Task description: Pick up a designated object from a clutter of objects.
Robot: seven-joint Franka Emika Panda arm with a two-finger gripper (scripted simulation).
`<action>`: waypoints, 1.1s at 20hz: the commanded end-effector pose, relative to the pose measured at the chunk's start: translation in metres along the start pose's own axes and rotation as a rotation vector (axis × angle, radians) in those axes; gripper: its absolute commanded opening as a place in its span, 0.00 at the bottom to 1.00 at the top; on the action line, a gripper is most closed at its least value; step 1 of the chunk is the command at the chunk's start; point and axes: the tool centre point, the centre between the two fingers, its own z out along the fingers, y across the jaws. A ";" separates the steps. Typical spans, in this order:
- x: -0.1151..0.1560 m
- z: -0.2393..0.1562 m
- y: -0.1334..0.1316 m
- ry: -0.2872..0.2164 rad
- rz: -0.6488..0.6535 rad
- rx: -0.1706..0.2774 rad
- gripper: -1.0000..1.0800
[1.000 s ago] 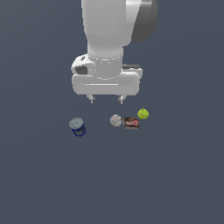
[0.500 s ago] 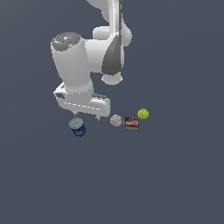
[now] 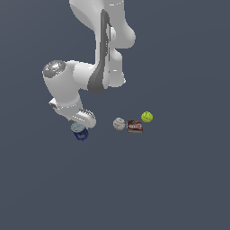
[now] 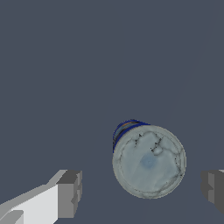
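tool (image 4: 142, 188) wide open above blue can (image 4: 148, 160)

No text, brand or number can be read anywhere. The dark red-brown box (image 3: 134, 126) — just beside the white ball (image 3: 119, 124) — carries pale marks on its top, perhaps lettering, too small to make out. The blue can (image 4: 148, 159) shows white marks on its side and a cracked-looking grey lid — no legible characters.
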 end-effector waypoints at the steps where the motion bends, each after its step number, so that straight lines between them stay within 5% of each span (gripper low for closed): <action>1: -0.001 0.009 0.010 -0.001 0.026 -0.003 0.96; 22: -0.003 0.063 0.016 -0.003 0.040 -0.005 0.96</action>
